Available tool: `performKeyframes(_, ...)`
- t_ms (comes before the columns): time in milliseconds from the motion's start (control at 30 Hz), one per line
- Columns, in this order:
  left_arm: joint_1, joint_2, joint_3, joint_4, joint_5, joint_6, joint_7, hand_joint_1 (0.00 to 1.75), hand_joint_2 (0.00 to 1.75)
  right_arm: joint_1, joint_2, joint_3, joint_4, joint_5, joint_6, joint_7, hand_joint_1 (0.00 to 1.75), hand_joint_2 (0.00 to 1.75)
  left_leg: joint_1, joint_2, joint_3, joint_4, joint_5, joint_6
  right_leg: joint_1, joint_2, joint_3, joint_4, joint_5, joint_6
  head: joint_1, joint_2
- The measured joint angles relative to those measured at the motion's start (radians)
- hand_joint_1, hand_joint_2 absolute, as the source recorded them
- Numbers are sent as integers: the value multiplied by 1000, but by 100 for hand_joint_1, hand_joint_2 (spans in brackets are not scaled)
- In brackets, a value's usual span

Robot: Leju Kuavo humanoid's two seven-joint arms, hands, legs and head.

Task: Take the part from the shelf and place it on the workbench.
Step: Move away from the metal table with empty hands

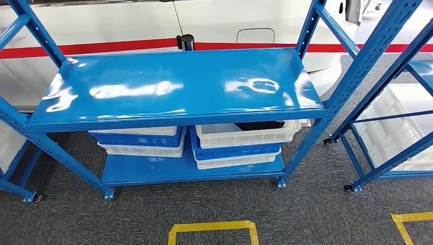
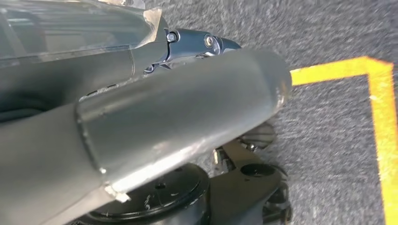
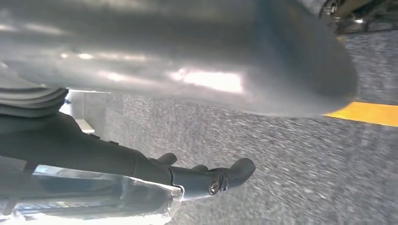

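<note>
- The blue shelf [image 1: 173, 87] fills the middle of the head view, its glossy top board bare and catching white glare.
- Under that board, on the lower shelf, sit two stacks of crates: a blue and white stack [image 1: 139, 141] at centre left and another stack at centre right, topped by a white crate [image 1: 245, 136].
- The part [image 1: 259, 125], a dark, flat thing, lies inside that top white crate, just below the front edge of the top board, slightly right of the frame's centre; most of it is hidden by the board.
- A second blue rack [image 1: 388, 102] stands at the right edge of the frame, apart from the first.
- Grey carpet covers the floor, with yellow tape [image 1: 213, 228] marking a box at the bottom centre.
- The left hand [image 2: 197, 44] hangs over the carpet in its wrist view; its dark fingers lie nearly straight together, holding nothing.
- The right hand [image 3: 206, 180] also hangs over the carpet, its fingers [image 3: 237, 169] stretched out with the tips slightly curled, holding nothing.
</note>
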Motion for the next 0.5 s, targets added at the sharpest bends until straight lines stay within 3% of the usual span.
performKeyframes(33,0,0,0,1,-1,7,5,0,87,-1,-1,-1,0,-1,2,-1,0,0,-1,-1,4,-1,-7,-5,1,-1,5,-21,47,-5,-2,0)
performKeyframes(100,-1,1,0,1,-1,14,15,0,175,-4,-3,-2,1,-1,5,-2,0,0,-3,-1,10,2,-12,-13,0,-1,17,-35,78,-32,-5,0)
performKeyframes(167,-2,2,0,1,-1,20,23,0,175,-4,-4,-5,1,0,8,-3,0,0,-1,10,-2,34,-21,-26,-9,-1,31,-46,82,-48,-7,0)
performKeyframes(200,-2,3,0,1,-1,23,27,0,175,-3,-4,-6,1,0,9,-4,0,0,2,17,-23,72,-36,-34,-14,-2,38,-50,81,-53,-8,0)
performKeyframes(300,-3,3,0,1,-1,28,34,0,175,-4,-7,-8,1,1,14,-4,0,0,20,31,-134,252,-111,-60,-18,-4,46,-54,73,-65,-9,0)
performKeyframes(333,-2,3,0,1,-1,29,35,0,175,-3,-6,-9,1,2,14,-4,0,0,27,33,-163,287,-118,-66,-19,-4,49,-54,70,-66,-9,0)
performKeyframes(367,-2,3,0,1,-1,29,36,0,175,-3,-6,-9,1,2,15,-4,0,0,32,35,-174,287,-104,-70,-21,-4,54,-54,68,-66,-9,0)
performKeyframes(400,-2,4,0,1,-1,30,36,0,175,-3,-6,-9,1,2,15,-4,0,0,36,37,-164,248,-70,-74,-24,-3,59,-54,64,-65,-9,0)
performKeyframes(467,-3,4,0,1,-1,30,37,0,175,-3,-6,-9,1,2,15,-5,0,0,41,41,-108,106,12,-75,-27,-2,73,-54,56,-58,-10,0)
performKeyframes(500,-4,5,0,1,-1,30,37,0,175,-3,-6,-10,1,3,15,-5,0,0,40,43,-85,51,26,-72,-27,-2,77,-54,52,-52,-10,0)
